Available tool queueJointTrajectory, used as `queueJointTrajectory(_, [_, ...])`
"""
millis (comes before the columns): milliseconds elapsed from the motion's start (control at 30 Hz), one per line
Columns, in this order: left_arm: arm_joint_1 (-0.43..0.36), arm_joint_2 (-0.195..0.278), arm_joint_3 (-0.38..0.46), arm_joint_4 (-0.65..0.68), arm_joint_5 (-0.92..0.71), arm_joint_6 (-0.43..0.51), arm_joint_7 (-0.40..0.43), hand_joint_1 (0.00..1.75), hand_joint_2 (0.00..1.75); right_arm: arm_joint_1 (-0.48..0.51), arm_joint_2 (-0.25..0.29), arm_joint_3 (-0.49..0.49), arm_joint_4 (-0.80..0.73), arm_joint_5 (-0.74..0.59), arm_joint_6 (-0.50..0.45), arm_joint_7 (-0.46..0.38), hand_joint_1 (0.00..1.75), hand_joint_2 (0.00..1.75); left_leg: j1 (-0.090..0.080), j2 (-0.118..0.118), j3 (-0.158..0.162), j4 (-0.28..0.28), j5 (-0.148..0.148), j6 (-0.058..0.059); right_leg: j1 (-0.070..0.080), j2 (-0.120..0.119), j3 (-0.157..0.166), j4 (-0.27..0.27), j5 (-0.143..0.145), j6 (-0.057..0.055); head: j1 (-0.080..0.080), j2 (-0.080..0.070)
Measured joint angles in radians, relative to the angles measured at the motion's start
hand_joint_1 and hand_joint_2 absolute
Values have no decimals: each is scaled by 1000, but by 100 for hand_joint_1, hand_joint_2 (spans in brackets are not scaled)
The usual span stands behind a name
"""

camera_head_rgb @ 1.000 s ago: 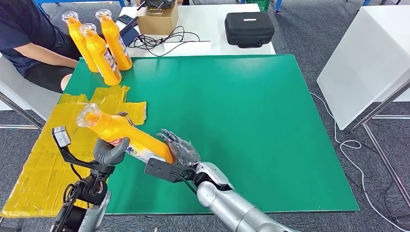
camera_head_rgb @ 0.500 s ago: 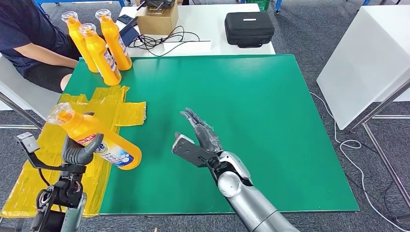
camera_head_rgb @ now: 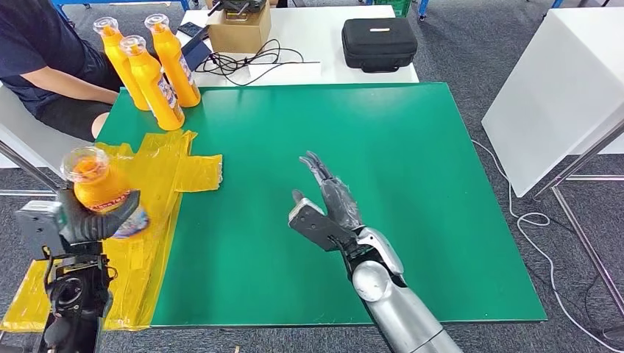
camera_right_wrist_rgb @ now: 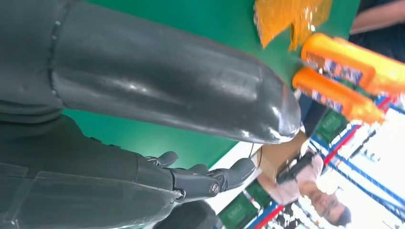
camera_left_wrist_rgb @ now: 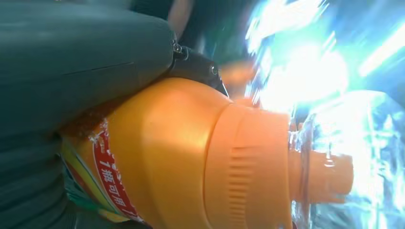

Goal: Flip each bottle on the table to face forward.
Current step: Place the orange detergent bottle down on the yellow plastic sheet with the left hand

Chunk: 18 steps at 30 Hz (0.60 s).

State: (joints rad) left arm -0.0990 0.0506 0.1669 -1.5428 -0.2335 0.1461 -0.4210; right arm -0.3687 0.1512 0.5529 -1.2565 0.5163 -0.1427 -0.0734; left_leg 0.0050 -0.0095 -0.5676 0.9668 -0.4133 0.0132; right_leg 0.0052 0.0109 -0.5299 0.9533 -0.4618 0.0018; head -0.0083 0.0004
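Handoff done: left hand (camera_head_rgb: pixel 96 220) now clamps the bottle (camera_head_rgb: pixel 94 184) alone at lower left of head view, cap up, over the yellow sheet (camera_head_rgb: pixel 154 176). Right hand (camera_head_rgb: pixel 331 202) has let go, fingers spread, mid-frame over the green mat (camera_head_rgb: pixel 383 147). Next, prob. set it down w/ the three bottles (camera_head_rgb: pixel 151 70) upper left.

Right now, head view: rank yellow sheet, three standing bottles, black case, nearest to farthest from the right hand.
From the right hand, open above the green mat:
1. Yellow sheet, to its left on the table's left side.
2. Three standing bottles, at the far-left corner.
3. Black case, on the white table beyond the mat; close to the bottles in distance, so this order is tentative.
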Motion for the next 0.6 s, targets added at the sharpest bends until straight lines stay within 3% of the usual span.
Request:
queueJointTrajectory(133, [3, -22, -120, -48, -524, 367, 23, 175, 175, 9, -26, -42, -51, -32, 17, -20, 0, 0, -1, -2, 0, 0, 0, 0, -1, -2, 1, 0, 0, 0, 0, 0])
queueJointTrajectory(200, [3, -28, -195, -43, -651, 483, 49, 175, 175, 9, -38, -57, -64, -48, 25, -28, 0, 0, -1, -1, 0, 0, 0, 0, -1, -1, 1, 0, 0, 0, 0, 0])
queueJointTrajectory(333, [3, -29, -282, -29, -660, 534, 70, 175, 175, 10, -54, -73, -78, -56, 32, -34, 0, 0, -1, 1, 0, 1, 0, 1, -2, 0, 1, 0, 0, 1, 0, 0])
queueJointTrajectory(600, [2, -29, -330, -14, -674, 535, 77, 175, 175, 13, -73, -78, -89, -61, 34, -38, 0, 0, 0, 0, 0, 1, 0, 0, 0, 0, 1, 0, 0, 1, 0, 0])
